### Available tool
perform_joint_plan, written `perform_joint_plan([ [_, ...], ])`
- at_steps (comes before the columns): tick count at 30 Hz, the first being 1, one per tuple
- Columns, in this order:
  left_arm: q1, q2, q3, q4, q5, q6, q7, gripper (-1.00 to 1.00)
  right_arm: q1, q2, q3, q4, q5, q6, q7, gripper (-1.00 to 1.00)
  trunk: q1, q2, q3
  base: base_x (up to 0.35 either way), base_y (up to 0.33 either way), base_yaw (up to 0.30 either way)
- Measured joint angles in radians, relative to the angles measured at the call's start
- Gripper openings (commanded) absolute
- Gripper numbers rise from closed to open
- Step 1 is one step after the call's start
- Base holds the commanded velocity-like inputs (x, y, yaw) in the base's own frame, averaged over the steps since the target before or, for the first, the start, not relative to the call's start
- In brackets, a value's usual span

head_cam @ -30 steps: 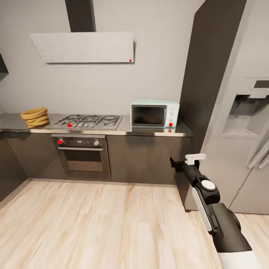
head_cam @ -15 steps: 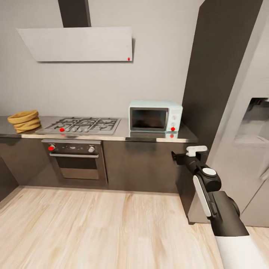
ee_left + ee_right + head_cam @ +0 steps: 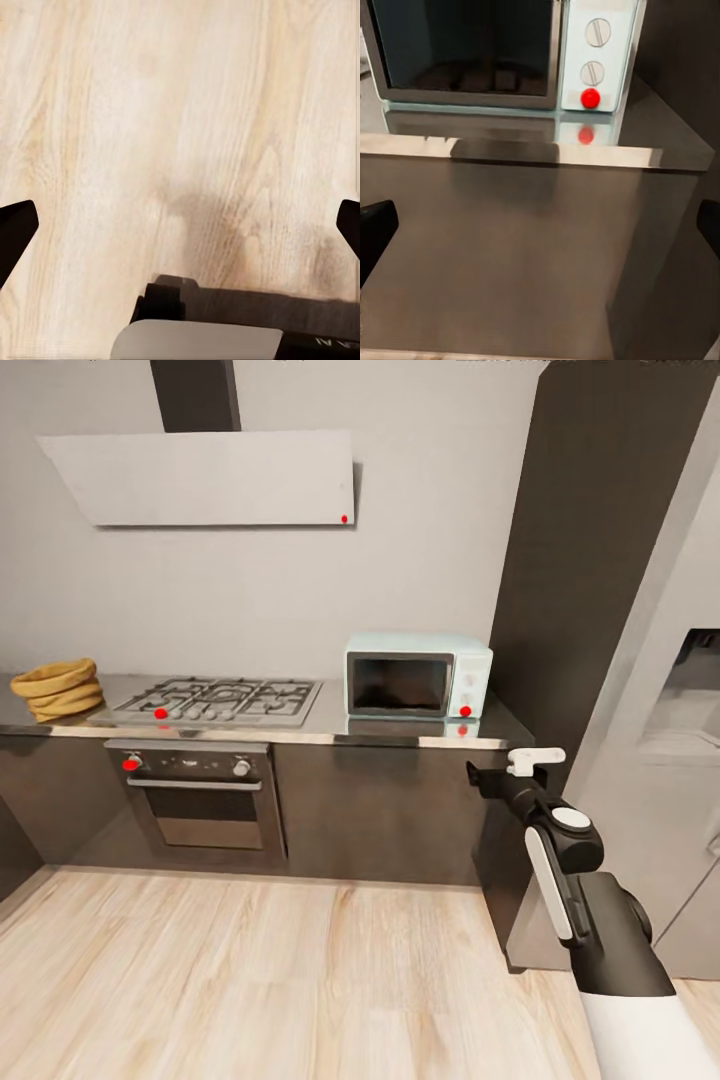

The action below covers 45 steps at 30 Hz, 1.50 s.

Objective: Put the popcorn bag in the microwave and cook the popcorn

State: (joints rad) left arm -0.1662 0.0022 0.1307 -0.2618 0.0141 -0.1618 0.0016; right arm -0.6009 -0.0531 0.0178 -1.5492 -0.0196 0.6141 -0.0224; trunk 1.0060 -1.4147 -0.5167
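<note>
Head view looks across the pale wood floor (image 3: pixel 250 970) at the countertop (image 3: pixel 330 725), where the microwave (image 3: pixel 418 676) stands with its dark glass door closed, well apart from the popcorn bag (image 3: pixel 58 689), which sits at the far end beyond the gas hob (image 3: pixel 215 700). The right gripper (image 3: pixel 505 770) hangs in front of the cabinet below the microwave; its two dark fingertips (image 3: pixel 375 232) sit at opposite edges of the right wrist view, so the fingers are spread wide with nothing between them. The left gripper (image 3: pixel 180 225) points down at the floor, its fingertips likewise far apart and empty. I judge the task at its approach stage: nothing is grasped and the robot stands off from the counter. The next move calls for closing on the counter and either opening the microwave door or going over to fetch the bag, which lies beyond either arm's present reach. The bag's rolled rim reads as stacked tan rings at this range, and whether anything is inside it cannot be made out. The refrigerator (image 3: pixel 670 740) is cut off at the picture's edge.
</note>
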Motion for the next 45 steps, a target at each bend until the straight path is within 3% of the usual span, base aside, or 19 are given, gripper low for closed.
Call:
perform_joint_plan([
  [9,0.001,-0.001,-0.001,0.000,0.000,0.001,-0.003,1.00,0.002,0.005,0.017,-0.002,-0.001,0.001,0.003,1.00,-0.035,0.063,0.028,0.253,-0.033,0.000],
  [17,0.002,0.000,-0.001,0.000,0.000,0.001,-0.003,1.00,0.002,0.006,0.039,-0.002,-0.001,-0.002,0.006,1.00,-0.035,0.063,0.028,0.339,0.000,0.000],
  [22,0.001,0.001,0.001,0.000,0.000,0.001,-0.003,1.00,0.016,0.006,0.039,-0.002,0.000,-0.007,0.006,1.00,-0.054,0.098,0.044,0.241,0.000,0.000],
  [27,0.019,-0.001,-0.009,0.000,-0.010,-0.007,-0.004,1.00,0.017,0.006,0.039,-0.002,0.000,-0.009,0.007,1.00,-0.054,0.098,0.044,0.065,0.000,0.000],
  [45,0.031,0.000,-0.011,0.000,-0.011,-0.012,-0.004,1.00,0.022,0.005,0.029,0.004,0.000,-0.007,0.001,1.00,-0.054,0.098,0.044,0.317,0.000,0.000],
])
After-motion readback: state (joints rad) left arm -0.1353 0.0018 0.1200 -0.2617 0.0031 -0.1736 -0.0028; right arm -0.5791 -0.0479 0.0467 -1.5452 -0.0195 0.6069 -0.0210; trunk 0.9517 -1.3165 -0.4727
